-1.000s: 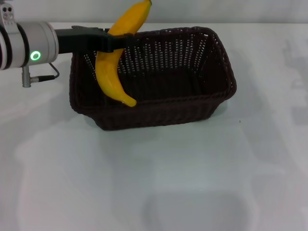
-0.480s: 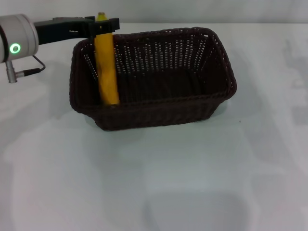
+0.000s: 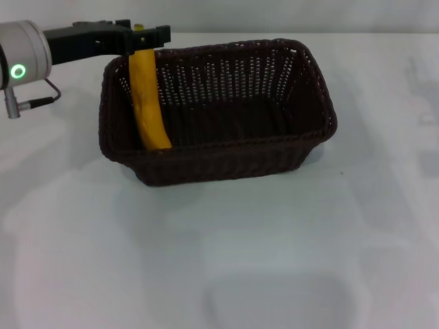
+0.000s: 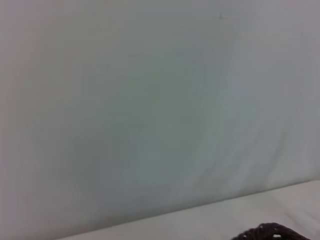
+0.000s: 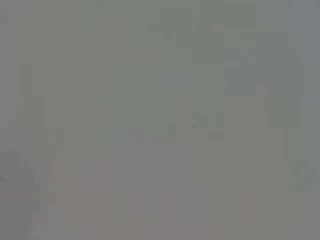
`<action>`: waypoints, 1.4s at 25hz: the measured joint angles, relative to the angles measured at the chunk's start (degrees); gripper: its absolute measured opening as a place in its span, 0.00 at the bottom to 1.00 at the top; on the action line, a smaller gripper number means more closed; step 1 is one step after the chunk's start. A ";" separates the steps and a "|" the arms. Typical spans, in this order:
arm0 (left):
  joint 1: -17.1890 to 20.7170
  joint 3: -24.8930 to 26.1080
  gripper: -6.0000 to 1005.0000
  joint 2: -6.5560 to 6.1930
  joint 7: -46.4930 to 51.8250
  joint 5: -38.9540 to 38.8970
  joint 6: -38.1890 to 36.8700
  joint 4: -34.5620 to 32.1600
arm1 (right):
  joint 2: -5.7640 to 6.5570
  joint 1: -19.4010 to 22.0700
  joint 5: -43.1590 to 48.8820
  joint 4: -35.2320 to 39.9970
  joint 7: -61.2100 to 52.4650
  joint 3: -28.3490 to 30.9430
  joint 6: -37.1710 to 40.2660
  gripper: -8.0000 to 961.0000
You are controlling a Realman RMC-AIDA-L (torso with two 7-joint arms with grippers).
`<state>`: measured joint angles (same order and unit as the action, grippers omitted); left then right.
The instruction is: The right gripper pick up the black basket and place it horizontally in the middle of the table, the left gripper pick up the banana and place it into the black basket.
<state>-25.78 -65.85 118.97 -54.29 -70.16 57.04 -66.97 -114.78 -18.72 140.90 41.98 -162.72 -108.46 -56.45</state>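
The black basket (image 3: 226,147) lies lengthwise in the middle of the white table (image 3: 219,247). Over the basket's left end my left gripper (image 3: 143,35) is open at the top of the banana (image 3: 148,96). The banana leans on the basket's back rim, its lower tip down by the near wall. Whether that tip touches the basket floor I cannot tell. In the left wrist view only a scrap of the basket's braided rim (image 4: 270,232) shows. My right gripper appears in no view.
The left arm's silver-grey cylinder (image 3: 24,58), with a green light and a thin cable, reaches in from the left edge. White tabletop surrounds the basket on all sides. The right wrist view holds only a plain grey surface.
The banana has swung from a slant above the rim to leaning on the back rim at the basket's left end. The left arm drew back to the left. In the last half second the banana leaned slightly.
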 joint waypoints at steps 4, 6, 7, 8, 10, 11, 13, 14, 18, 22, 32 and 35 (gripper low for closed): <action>1.11 2.65 0.88 0.06 -3.27 -2.17 -0.45 -0.12 | 0.00 0.07 -0.08 -0.17 -0.01 0.00 -0.07 0.66; 2.09 4.74 0.88 0.07 -6.08 -5.17 -0.40 -0.16 | 0.06 0.26 -0.07 -0.18 -0.02 0.02 -0.19 0.69; 2.61 5.71 0.88 0.06 -7.62 -6.84 -0.36 -0.20 | 0.10 0.36 -0.10 -0.17 -0.03 0.04 -0.22 0.70; 3.61 7.13 0.88 0.06 -10.17 -9.64 -0.13 -0.26 | 0.19 0.51 -0.13 -0.11 -0.03 0.09 -0.25 0.73; 5.25 8.58 0.88 0.06 -13.17 -13.37 -0.01 -0.56 | 0.26 0.63 -0.18 0.03 -0.05 0.28 -0.28 0.77; 6.42 9.19 0.88 0.06 -15.15 -15.69 -0.01 -0.97 | 0.26 0.65 -0.21 0.05 -0.05 0.44 -0.29 0.79; 9.12 9.99 0.88 0.13 -19.20 -20.13 -0.22 -1.82 | 0.27 0.71 -0.24 0.11 -0.05 0.95 -0.32 0.84; 10.54 10.12 0.88 0.17 -21.67 -22.96 -0.48 -2.06 | 0.27 0.75 -0.22 0.12 -0.05 1.25 -0.35 0.85; 15.29 10.19 0.88 0.33 -30.41 -33.04 -1.54 -2.16 | 0.10 1.28 -0.56 -0.04 -0.06 2.75 -2.10 0.90; 19.89 10.19 0.88 0.55 -40.25 -43.17 -2.70 -1.18 | 0.01 1.59 -3.27 -0.88 -0.06 3.25 -4.93 0.90; 26.83 8.53 0.88 0.75 -70.71 -74.80 2.85 7.30 | -0.03 2.32 -3.32 -5.94 -0.06 3.72 -13.07 0.89; 27.10 8.06 0.88 0.75 -78.46 -81.73 7.75 11.45 | -0.02 2.26 -3.60 -7.58 -0.06 4.00 -14.19 0.89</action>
<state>1.32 -57.78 119.72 -132.75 -151.88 64.79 -55.51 -114.80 -16.46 137.30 34.40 -162.77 -104.45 -70.64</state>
